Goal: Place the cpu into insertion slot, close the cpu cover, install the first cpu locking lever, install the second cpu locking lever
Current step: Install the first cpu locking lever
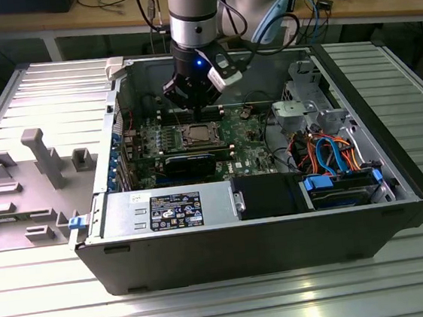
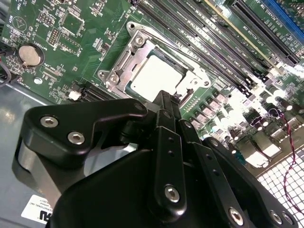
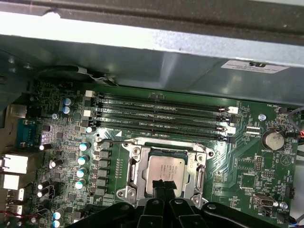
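In the exterior view, an open computer case point(image 1: 264, 228) lies on a metal table point(image 1: 212, 310), and the arm comes down into it from above. Going from the exterior view's left to its right: a grey fixture tray point(image 1: 25, 186) is well apart from the claw, then comes the green motherboard point(image 1: 157, 145), then the claw point(image 1: 194, 100) itself above the board, and beyond it a bundle of orange and blue cables point(image 1: 332, 157).

The claw hangs just above the insertion slot point(image 1: 196, 136), slightly toward the back wall of the case. In the first wrist view the fingertips point(image 3: 164, 185) are pressed together into one narrow black tip, with no gap that I can see, and they carry nothing. This tip is right over the near edge of the cpu point(image 3: 165, 168). I cannot tell if it touches the chip or only hovers close above it.

The cpu already lies flat inside the slot, its silver top visible through the cut-out of the cpu cover point(image 2: 142, 50). The cover seems to be down around the chip, so I judge the first two steps as done. In the second wrist view a thin wire locking lever point(image 2: 190, 50) runs along the far side of the socket, beyond the claw tip. If it is latched I cannot tell, so the lever steps may remain.
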`<state>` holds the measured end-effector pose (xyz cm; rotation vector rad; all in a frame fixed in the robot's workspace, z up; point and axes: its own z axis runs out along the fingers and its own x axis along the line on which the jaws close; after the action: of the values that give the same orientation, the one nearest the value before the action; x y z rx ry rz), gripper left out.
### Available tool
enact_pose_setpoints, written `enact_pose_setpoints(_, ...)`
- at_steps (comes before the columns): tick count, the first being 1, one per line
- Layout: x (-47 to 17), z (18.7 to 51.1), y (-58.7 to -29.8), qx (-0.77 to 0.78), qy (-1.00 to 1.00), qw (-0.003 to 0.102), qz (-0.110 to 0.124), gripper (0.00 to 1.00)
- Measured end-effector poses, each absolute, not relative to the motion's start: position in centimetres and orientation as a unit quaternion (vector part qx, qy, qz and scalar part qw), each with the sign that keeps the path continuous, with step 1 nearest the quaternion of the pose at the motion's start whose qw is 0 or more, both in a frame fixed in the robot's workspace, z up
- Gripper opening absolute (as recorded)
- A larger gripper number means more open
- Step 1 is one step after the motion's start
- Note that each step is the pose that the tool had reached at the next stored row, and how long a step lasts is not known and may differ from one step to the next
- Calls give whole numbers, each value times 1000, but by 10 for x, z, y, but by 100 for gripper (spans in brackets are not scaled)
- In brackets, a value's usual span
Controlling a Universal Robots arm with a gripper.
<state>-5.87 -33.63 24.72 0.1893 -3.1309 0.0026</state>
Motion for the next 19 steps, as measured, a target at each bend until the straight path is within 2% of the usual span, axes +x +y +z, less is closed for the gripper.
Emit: enact_pose_setpoints(19,-80,247,-336,60,-998,2,1,11)
